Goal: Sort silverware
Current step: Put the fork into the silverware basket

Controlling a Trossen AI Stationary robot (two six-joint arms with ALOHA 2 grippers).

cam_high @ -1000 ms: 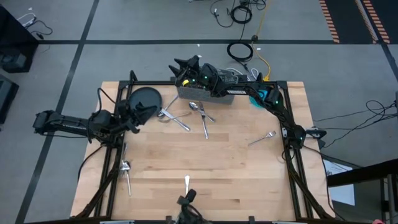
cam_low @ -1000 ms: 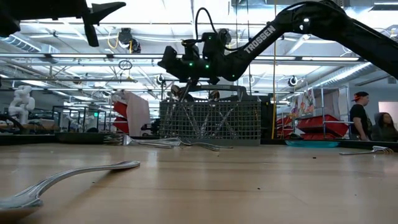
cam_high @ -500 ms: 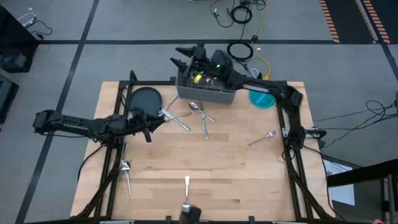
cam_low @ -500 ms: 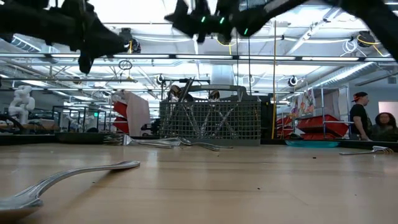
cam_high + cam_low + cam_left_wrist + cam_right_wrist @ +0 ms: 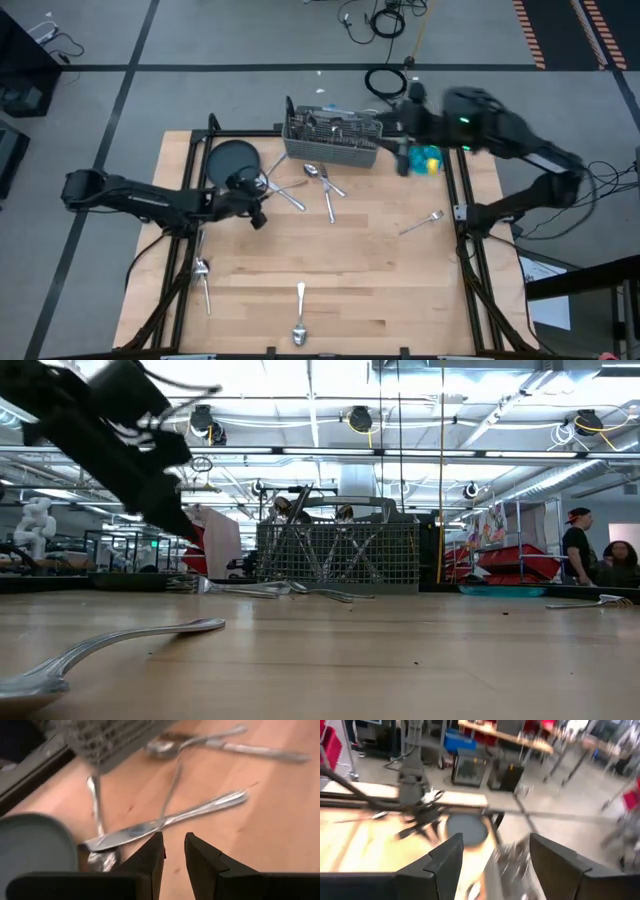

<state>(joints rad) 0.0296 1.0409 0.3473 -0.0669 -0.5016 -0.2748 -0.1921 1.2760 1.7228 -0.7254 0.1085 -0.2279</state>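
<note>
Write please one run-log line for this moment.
left gripper: low over knife beside plate, holding nothing | right gripper: open, empty, raised right of caddy | loose silverware on table

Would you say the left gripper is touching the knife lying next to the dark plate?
Apart. In the left wrist view, bare wood shows between the left gripper fingertips and the knife beyond them. The jaws stand slightly parted, with nothing between them.
</note>
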